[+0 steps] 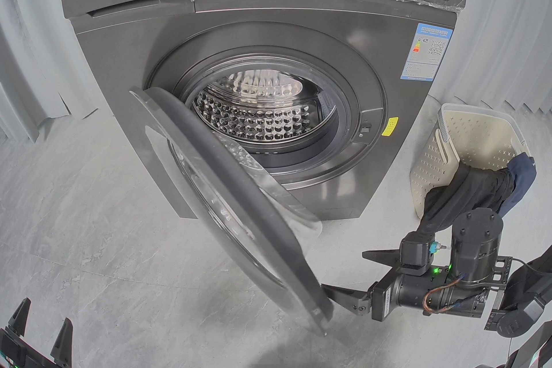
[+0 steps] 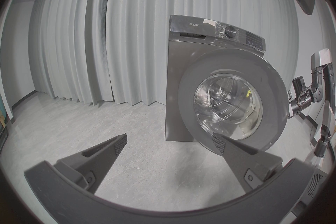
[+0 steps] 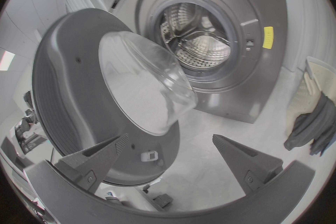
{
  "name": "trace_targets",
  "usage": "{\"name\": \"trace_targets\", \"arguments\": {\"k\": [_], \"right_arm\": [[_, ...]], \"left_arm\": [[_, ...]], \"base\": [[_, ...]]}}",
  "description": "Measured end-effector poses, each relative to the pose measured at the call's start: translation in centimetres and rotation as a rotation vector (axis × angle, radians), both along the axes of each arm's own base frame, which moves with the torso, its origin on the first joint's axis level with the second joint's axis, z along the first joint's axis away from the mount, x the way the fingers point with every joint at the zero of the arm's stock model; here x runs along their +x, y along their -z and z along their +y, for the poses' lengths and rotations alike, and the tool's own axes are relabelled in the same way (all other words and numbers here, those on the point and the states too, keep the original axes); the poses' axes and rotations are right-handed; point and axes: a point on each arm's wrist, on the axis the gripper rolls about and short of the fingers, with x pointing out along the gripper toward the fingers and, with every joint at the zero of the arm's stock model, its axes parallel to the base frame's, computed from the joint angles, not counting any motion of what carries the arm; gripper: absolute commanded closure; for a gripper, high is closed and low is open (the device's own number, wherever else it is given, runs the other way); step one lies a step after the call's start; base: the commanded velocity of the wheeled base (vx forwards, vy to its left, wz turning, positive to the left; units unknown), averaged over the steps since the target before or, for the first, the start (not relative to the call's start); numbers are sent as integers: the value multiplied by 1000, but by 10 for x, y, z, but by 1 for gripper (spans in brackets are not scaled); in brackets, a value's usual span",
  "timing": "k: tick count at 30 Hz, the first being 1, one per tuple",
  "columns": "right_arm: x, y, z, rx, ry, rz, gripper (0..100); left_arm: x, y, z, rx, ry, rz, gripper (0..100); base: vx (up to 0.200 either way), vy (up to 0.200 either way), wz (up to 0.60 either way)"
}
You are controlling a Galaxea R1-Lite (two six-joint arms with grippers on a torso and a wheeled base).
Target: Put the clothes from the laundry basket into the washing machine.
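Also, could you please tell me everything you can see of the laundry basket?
The laundry basket is cream-coloured and looks like plastic, with walls perforated by small holes, a rolled rim and a slot handle in its side. It stands on the floor close beside the washing machine, on the robot's right. A dark grey garment and a navy one hang over its near rim and down the outside. Nothing else touches it.

The washing machine (image 1: 345, 41) is satin metal, drum (image 1: 253, 119) shiny steel, laundry basket (image 1: 480, 136) matt plastic, clothes (image 1: 468, 192) cloth.
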Motion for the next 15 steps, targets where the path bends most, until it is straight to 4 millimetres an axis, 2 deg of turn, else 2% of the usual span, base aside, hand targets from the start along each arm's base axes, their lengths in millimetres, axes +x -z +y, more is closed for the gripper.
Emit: {"name": "trace_targets", "arguments": {"k": [4, 10, 15], "right_arm": [[-2, 3, 4, 1, -10, 12, 0], [9, 2, 6, 5, 21, 2, 0], [16, 4, 19, 5, 22, -9, 0]], "left_arm": [[0, 0, 0, 0, 0, 0, 0], [0, 0, 0, 0, 0, 0, 0], [0, 0, 0, 0, 0, 0, 0]], "base": [[0, 0, 0], [-200, 0, 0], [0, 0, 0]]}}
